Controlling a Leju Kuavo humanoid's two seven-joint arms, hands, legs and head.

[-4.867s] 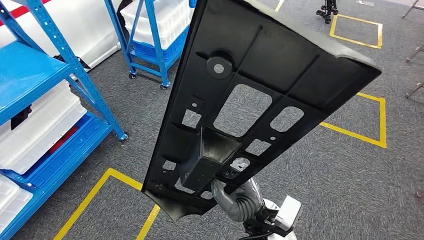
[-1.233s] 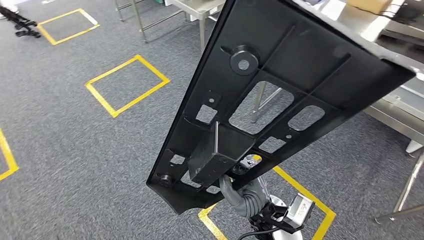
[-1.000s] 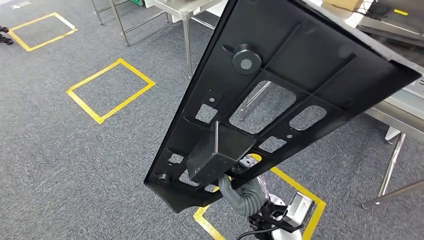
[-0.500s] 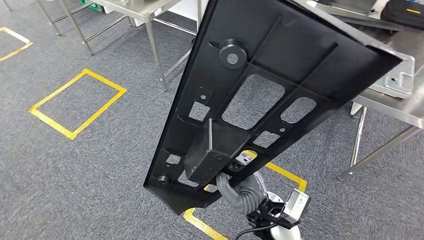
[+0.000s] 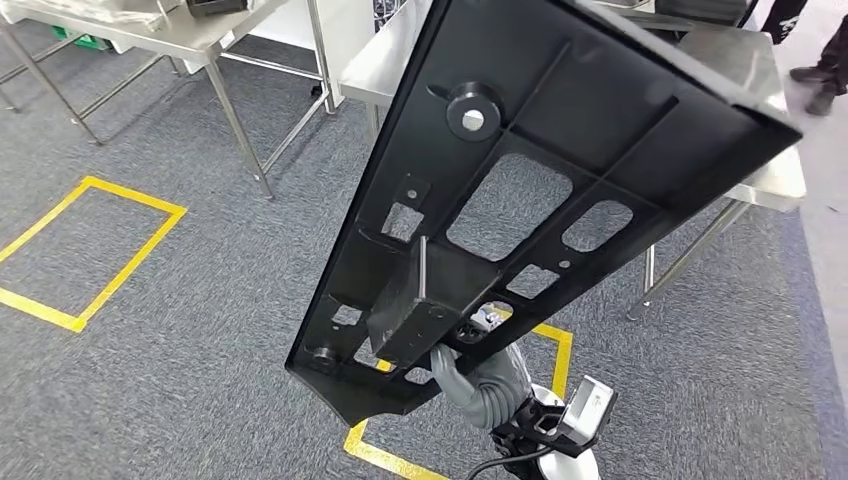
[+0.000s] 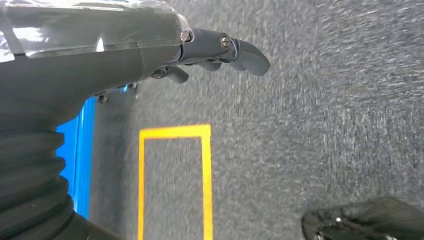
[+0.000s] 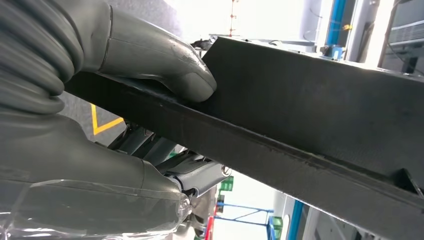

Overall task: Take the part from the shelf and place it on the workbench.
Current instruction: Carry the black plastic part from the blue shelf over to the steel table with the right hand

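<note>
Grey carpet floor [image 5: 150, 330] marked with yellow tape squares [image 5: 80, 250]; steel desk [image 5: 765, 120] beyond the far end of the part, a second steel desk [image 5: 190, 30] further off to the robot's left; a person's dark shoes [image 5: 815, 70] stand past the desk corner.

Part [image 5: 560, 170]: long black plastic panel, ribbed underside facing the camera, several cut-out windows and a round boss; held tilted in the air above the floor, not touching the desk; its near end sits in the right hand [image 5: 480, 335]. In the right wrist view the thick grey thumb [image 7: 165, 60] presses one face of the part's edge while the darker fingers [image 7: 195, 175] lie against the opposite face; grip is clamped on the part.

Left hand [image 6: 210, 50] hangs over the carpet; fingers loosely curled, apart, holding nothing.
</note>
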